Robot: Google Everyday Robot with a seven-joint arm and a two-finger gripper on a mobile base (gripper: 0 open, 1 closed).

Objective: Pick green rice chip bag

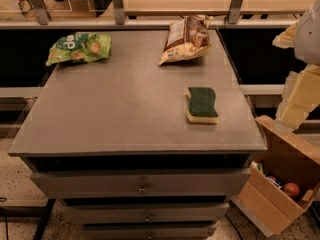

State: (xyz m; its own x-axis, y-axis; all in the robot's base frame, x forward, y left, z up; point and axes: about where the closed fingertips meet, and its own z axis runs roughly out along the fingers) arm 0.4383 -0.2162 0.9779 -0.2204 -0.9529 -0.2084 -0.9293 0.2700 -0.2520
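Note:
The green rice chip bag [79, 47] lies flat at the far left corner of the grey cabinet top [120, 109]. It is bright green with white lettering and round tan chips pictured on it. My gripper [296, 100] shows as pale cream parts at the right edge of the view, off the cabinet's right side. It is far from the bag, with nothing visibly in it.
A brown-and-cream snack bag [186, 39] lies at the far right of the top. A dark green and yellow sponge [202, 105] lies right of centre. An open cardboard box [280, 184] with small items stands on the floor at lower right. Rails and shelving run behind the cabinet.

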